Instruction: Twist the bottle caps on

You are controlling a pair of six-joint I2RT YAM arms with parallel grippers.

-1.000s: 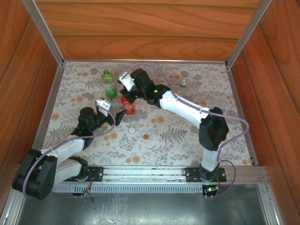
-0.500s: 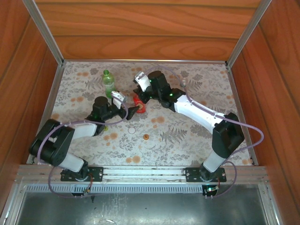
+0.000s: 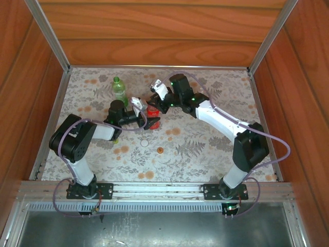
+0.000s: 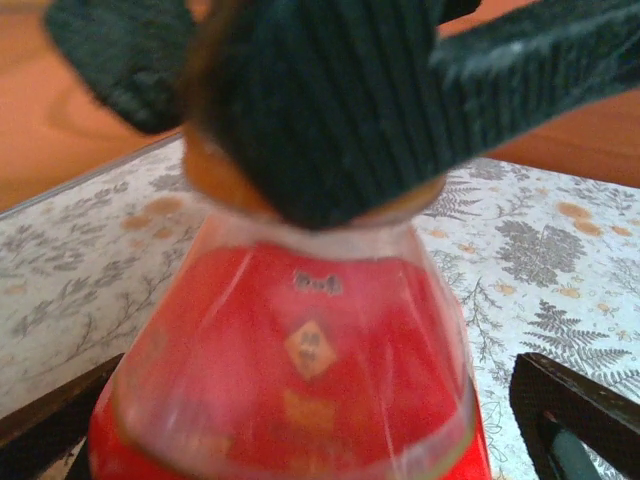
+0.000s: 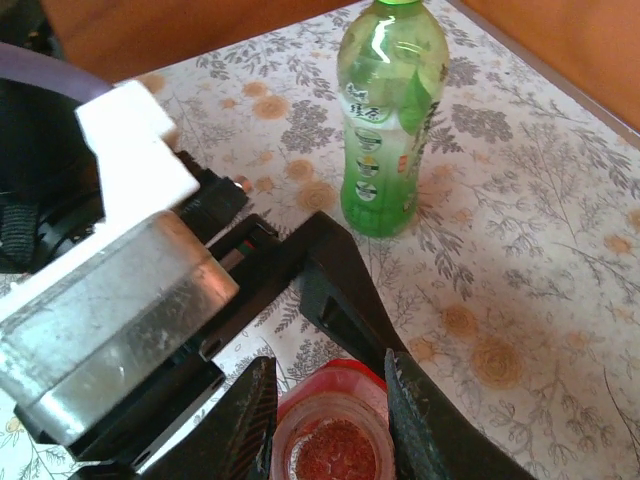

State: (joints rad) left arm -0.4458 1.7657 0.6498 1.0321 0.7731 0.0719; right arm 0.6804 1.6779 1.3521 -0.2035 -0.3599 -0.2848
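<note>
Near the middle of the table (image 3: pixel 257 170), the red bottle (image 3: pixel 153 115) stands upright on the floral cloth (image 3: pixel 205 139), its mouth (image 5: pixel 335 445) uncapped. The right arm's jaws are closed on its neck from above: dark ribbed fingers (image 4: pixel 330 120) pinch just over the orange neck ring (image 4: pixel 215 185), and the right wrist view shows them on either side of the open mouth. The left arm's jaws stand wide apart around the bottle's body and hold nothing. One finger (image 4: pixel 575 410) sits low at the right with bare cloth between it and the bottle. The other is a blur at the lower left, so contact there looks unlikely but cannot be settled. The white cap (image 3: pixel 144 143) and the orange cap (image 3: pixel 160 150) lie loose on the cloth nearer the arm bases, close to each other. The green bottle (image 3: pixel 120 92) stands upright to the left of the red one and farther back.
</note>
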